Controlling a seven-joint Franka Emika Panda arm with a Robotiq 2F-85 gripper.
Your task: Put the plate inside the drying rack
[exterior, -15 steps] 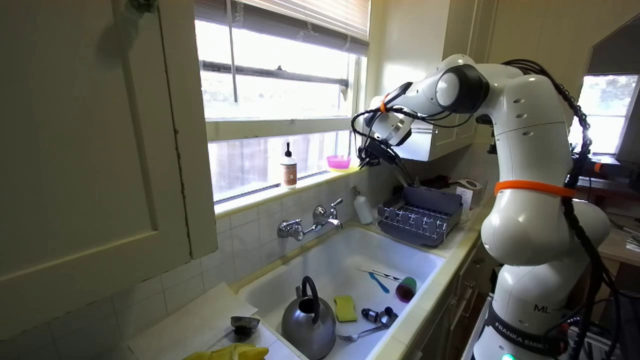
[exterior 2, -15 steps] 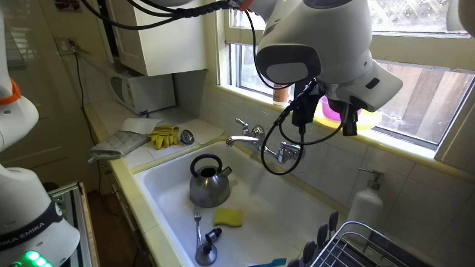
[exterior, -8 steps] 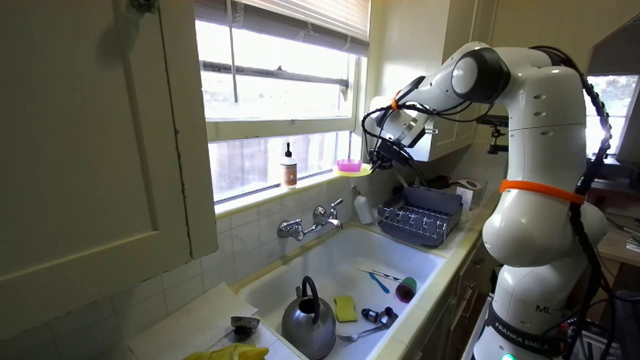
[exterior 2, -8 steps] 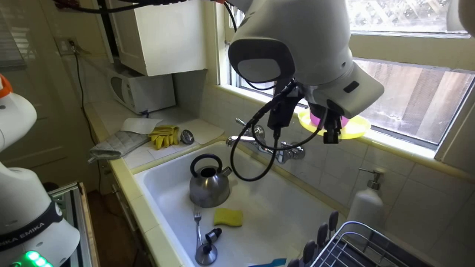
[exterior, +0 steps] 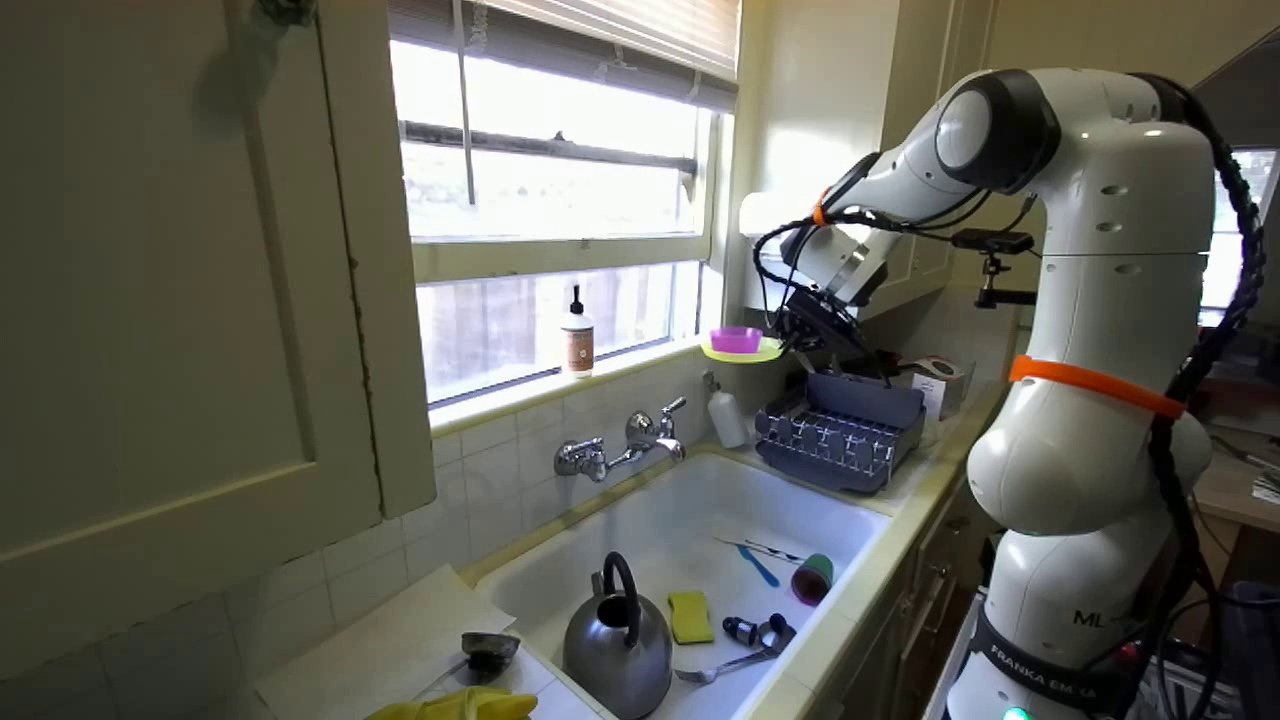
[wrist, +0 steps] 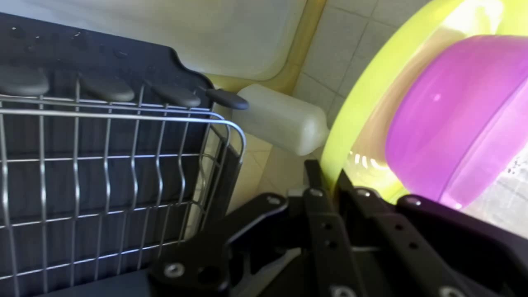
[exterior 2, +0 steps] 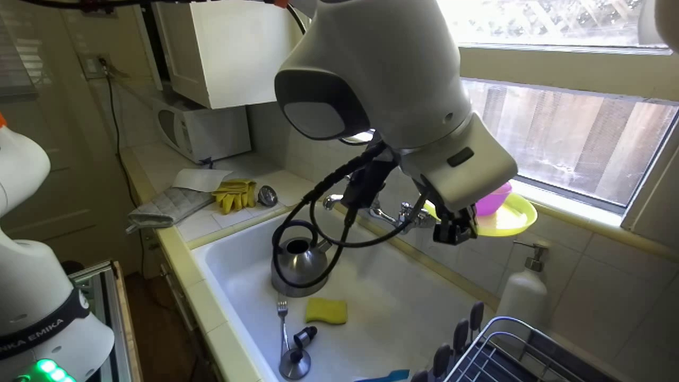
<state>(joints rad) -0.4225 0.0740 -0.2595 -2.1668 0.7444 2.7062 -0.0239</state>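
Note:
A round yellow plate (exterior: 742, 358) is held in the air by its rim, with a pink bowl (exterior: 736, 340) sitting on it. Both also show in an exterior view, the plate (exterior 2: 514, 220) and the bowl (exterior 2: 492, 200) partly behind the arm. In the wrist view my gripper (wrist: 328, 171) is shut on the near rim of the plate (wrist: 354, 109); the bowl (wrist: 449, 119) rests inside it. The dark grey drying rack (exterior: 842, 435) with metal wires stands on the counter below and beside the plate. It fills the left of the wrist view (wrist: 123, 173).
A white soap dispenser (exterior: 727, 418) stands between rack and wall, close under the plate in the wrist view (wrist: 280, 119). The wall faucet (exterior: 620, 455) is above the sink (exterior: 720, 500). The sink holds a kettle (exterior: 618, 650), yellow sponge (exterior: 690, 617), cup and utensils.
The gripper has lifted the plate and bowl off the windowsill and carried them away from the window toward the rack. The arm has drawn back.

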